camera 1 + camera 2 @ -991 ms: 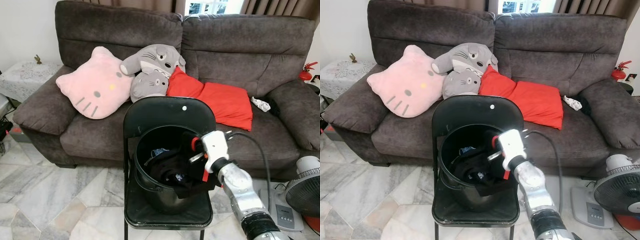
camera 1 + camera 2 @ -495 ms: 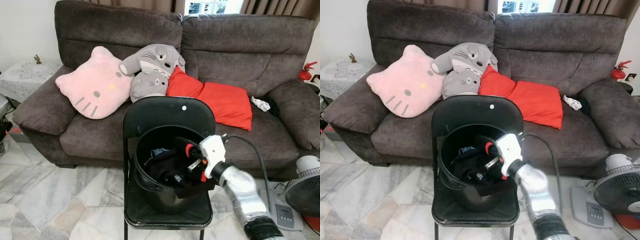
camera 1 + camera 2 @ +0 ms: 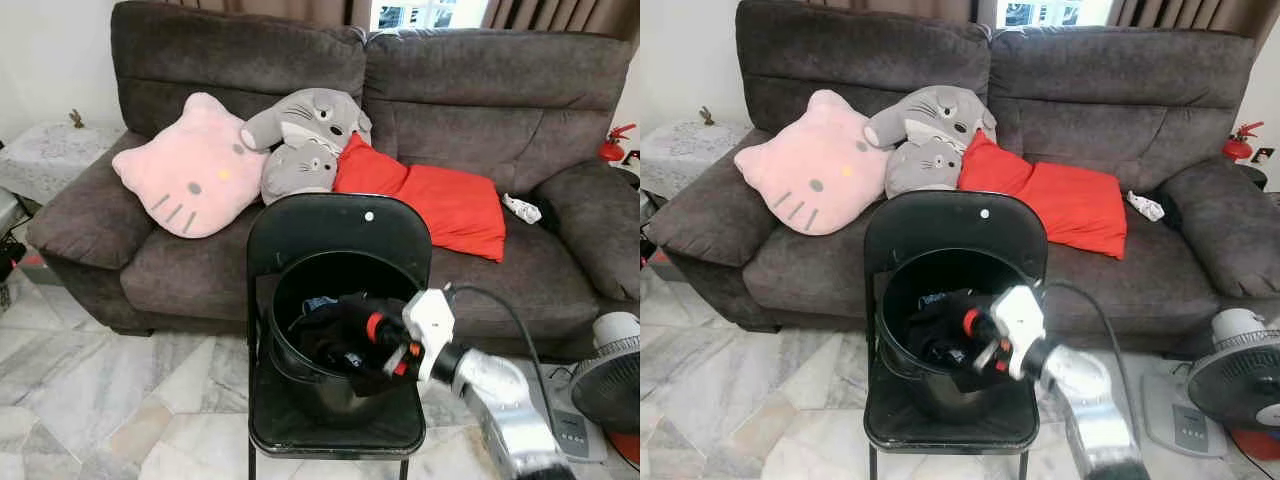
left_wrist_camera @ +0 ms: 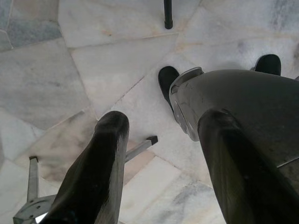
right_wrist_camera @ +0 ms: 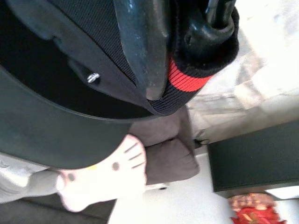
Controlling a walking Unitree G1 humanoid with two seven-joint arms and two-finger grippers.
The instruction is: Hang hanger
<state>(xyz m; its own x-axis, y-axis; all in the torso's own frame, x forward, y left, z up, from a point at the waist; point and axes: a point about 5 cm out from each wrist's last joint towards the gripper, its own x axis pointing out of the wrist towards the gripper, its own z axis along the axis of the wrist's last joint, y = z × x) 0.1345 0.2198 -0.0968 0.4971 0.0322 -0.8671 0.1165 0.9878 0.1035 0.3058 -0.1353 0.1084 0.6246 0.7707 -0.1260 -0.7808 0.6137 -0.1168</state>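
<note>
Now the right end effector is moving in the black bucket on the chair, fingers hidden among dark clothes; no hanger is discernible yet.

Dark brown sofa. Pink cat-face cushion with grey whiskers and yellow nose. Grey plush toys with paler bellies. Bright red cushion. Black folding chair; black bucket; inside, black clothing with red-striped cuff. Pale grey-and-beige marble floor. White lace cloth on side table.
</note>
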